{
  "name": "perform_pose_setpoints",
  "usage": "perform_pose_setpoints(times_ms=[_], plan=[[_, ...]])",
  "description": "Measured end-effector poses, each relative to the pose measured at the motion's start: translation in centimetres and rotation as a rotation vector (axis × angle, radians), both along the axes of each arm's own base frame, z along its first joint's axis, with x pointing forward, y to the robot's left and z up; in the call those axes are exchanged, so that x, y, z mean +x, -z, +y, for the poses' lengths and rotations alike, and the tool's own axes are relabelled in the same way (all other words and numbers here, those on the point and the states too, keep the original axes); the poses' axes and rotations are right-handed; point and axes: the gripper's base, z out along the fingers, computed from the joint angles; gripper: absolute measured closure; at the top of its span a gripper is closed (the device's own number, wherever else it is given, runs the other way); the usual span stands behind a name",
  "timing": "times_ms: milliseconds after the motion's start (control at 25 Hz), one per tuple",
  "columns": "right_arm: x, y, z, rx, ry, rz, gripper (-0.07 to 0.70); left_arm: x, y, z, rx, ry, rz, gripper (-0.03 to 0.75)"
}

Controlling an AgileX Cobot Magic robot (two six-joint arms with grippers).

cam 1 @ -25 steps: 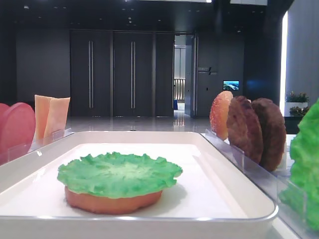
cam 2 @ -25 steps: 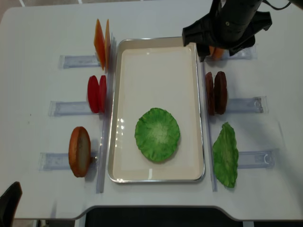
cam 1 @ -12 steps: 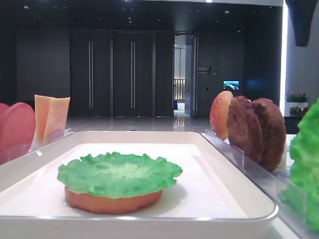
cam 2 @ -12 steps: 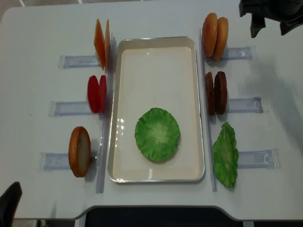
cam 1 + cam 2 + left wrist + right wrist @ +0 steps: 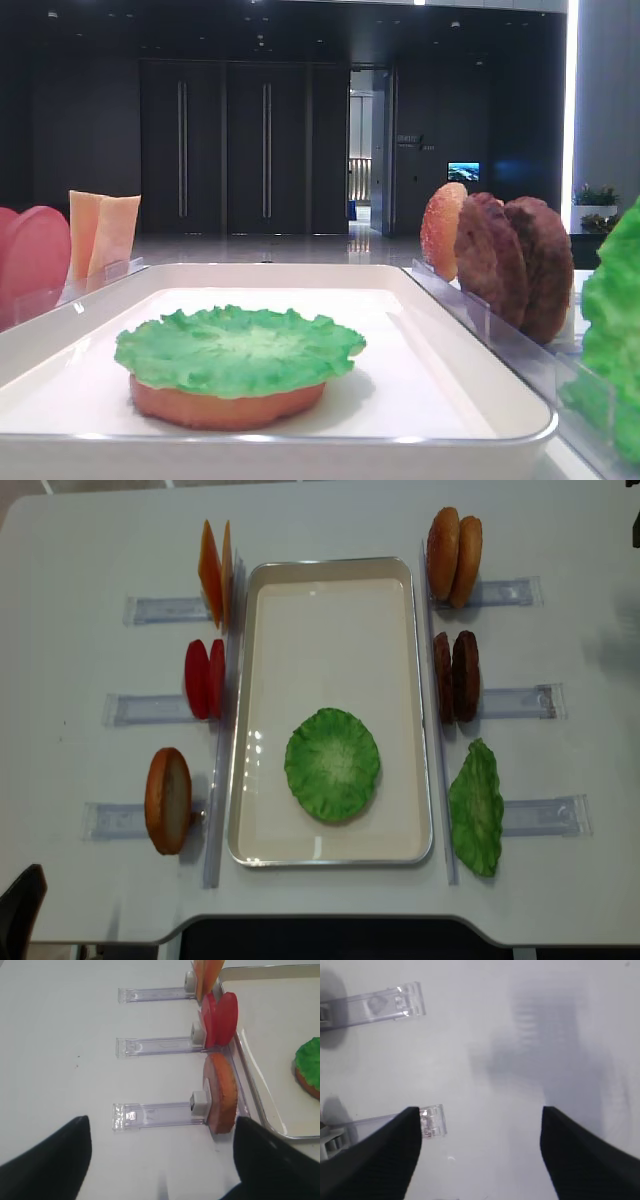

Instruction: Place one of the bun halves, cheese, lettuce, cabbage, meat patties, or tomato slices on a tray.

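Note:
A white tray [image 5: 330, 630] lies mid-table. On it the flat lettuce [image 5: 332, 764] covers a bun half [image 5: 225, 405]. Left of the tray stand cheese [image 5: 216, 572], tomato slices [image 5: 205, 678] and one bun half [image 5: 168, 800]. To its right are two bun halves [image 5: 453, 556], meat patties [image 5: 457, 676] and cabbage [image 5: 475, 808]. My right gripper [image 5: 479, 1125] is open and empty over bare table, almost out of the overhead view. The left gripper [image 5: 160, 1160] is open and empty, held well up before the left bun half [image 5: 222, 1092].
Clear plastic holder rails [image 5: 515, 702] run outward from each food stack, and two rail ends [image 5: 385, 1004] lie close to my right gripper. The table's front edge [image 5: 330, 920] is just below the tray. A dark arm part [image 5: 20, 910] sits at the front left corner.
My right arm has swung away from above the back-right buns, off to the right and nearly out of the overhead view. Both buns there now show. The left arm has not moved.

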Motion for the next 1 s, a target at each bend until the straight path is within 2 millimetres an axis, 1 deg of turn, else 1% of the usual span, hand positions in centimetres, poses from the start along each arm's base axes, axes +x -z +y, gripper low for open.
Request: perform_pose_setpoints(times_ms=[120,240,400,520,600,720,760,1000], plan=[[-0.1,0.0,-0.9,-0.017,0.004,0.000,0.153,0.0,0.0,0.0,0.000,0.000,0.000,0.024],[-0.4,-0.4,-1.3,-0.030,0.010,-0.009,0.153,0.0,0.0,0.0,0.000,0.000,0.000,0.024],[-1.9,-2.4,-1.3,-0.062,0.010,-0.063,0.153,0.0,0.0,0.0,0.000,0.000,0.000,0.024],[-4.1,-4.0,-0.9,-0.070,0.011,-0.107,0.153,0.0,0.0,0.0,0.000,0.000,0.000,0.024],[-6.0,-4.6,-0.7,-0.072,0.012,-0.125,0.153,0.0,0.0,0.0,0.000,0.000,0.000,0.024],[-8.9,-4.7,-0.2,-0.074,0.012,-0.133,0.153,0.0,0.0,0.0,0.000,0.000,0.000,0.024],[-9.8,-4.4,-0.1,-0.073,0.012,-0.128,0.153,0.0,0.0,0.0,0.000,0.000,0.000,0.024],[-16.7,-3.9,1.0,-0.079,0.013,-0.172,0.153,0.0,0.0,0.0,0.000,0.000,0.000,0.024]])
